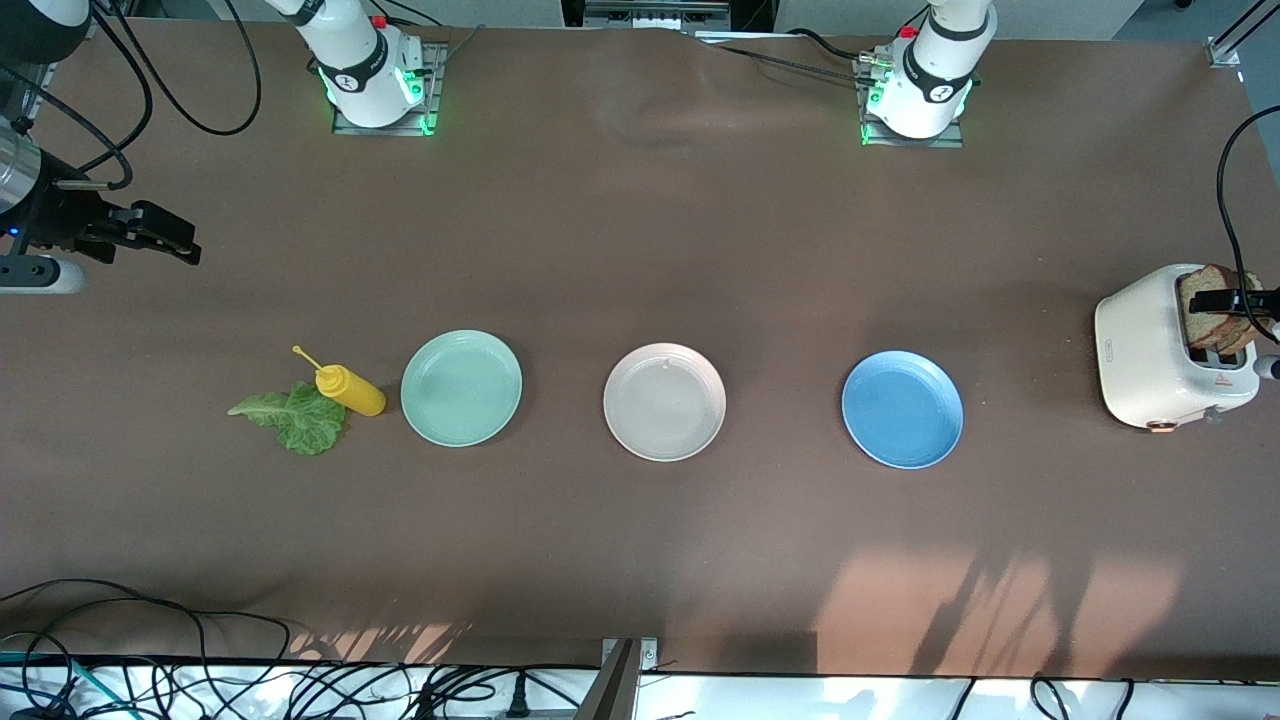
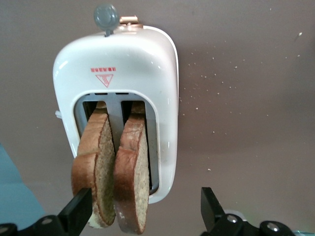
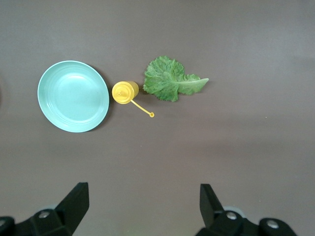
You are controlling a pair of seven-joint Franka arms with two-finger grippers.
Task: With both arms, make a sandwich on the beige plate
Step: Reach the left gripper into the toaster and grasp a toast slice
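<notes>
Two brown toast slices (image 1: 1213, 305) stand in the slots of a white toaster (image 1: 1160, 360) at the left arm's end of the table. My left gripper (image 1: 1250, 303) is over the toaster, open, with neither slice clamped. The green lettuce leaf (image 1: 297, 417) lies flat on the table toward the right arm's end and shows in the right wrist view (image 3: 170, 82). The beige plate (image 1: 664, 402) is bare at the table's middle. My right gripper (image 1: 175, 240) is open and empty, up in the air (image 3: 143, 206).
A yellow squeeze bottle (image 1: 350, 390) lies beside the lettuce, next to a mint green plate (image 1: 461, 388). A blue plate (image 1: 902, 409) sits between the beige plate and the toaster. Cables run along the table's edge nearest the front camera.
</notes>
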